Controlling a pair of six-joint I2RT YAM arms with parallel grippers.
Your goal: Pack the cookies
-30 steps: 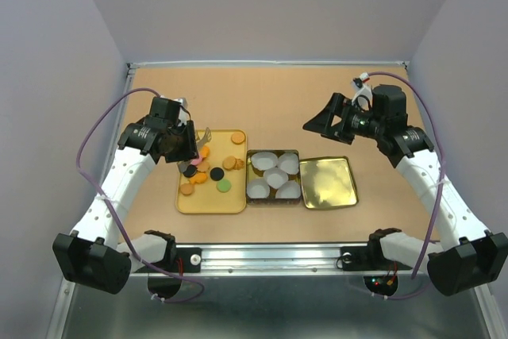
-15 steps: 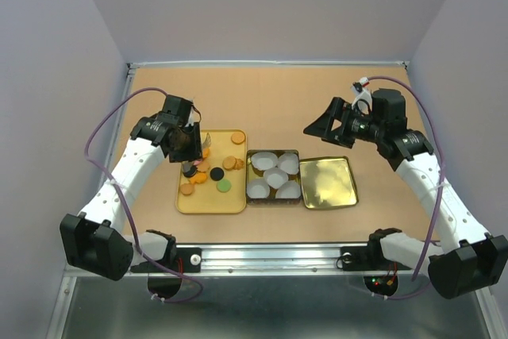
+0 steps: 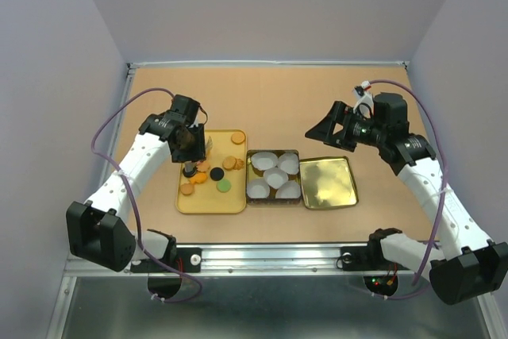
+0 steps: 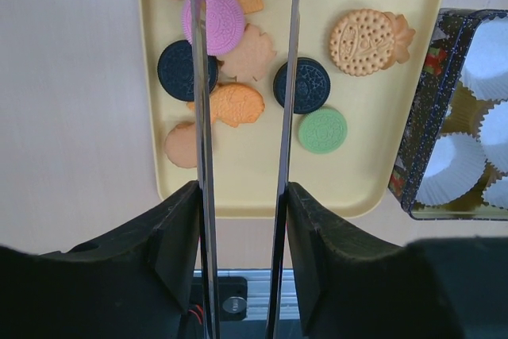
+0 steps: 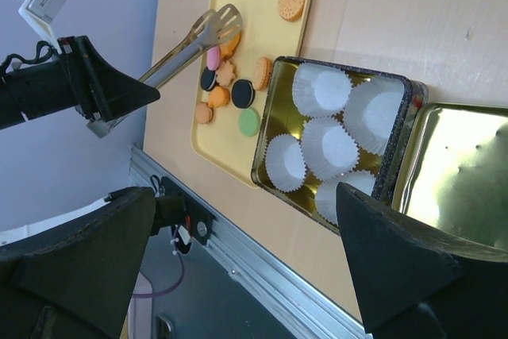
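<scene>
The cookies (image 3: 213,171) lie loose on a yellow tray (image 3: 208,201). They are mostly orange, with two black ones (image 4: 302,85), a pink one (image 4: 218,20) and a green one (image 4: 323,130). My left gripper (image 3: 189,142) is shut on metal tongs (image 4: 202,117), whose two blades reach out over the pink and orange cookies. The tongs (image 5: 190,41) stand slightly apart with nothing seen between them. My right gripper (image 3: 317,126) is open and empty, held above the table right of the tin.
A dark tin (image 3: 274,151) with several white fluted paper cups (image 3: 275,176) stands right of the tray. Its gold lid (image 3: 327,182) lies flat beside it. The metal rail (image 3: 270,256) runs along the table's near edge.
My left gripper has moved down a little with the tongs, over the tray's left part. The right arm has shifted only slightly.
</scene>
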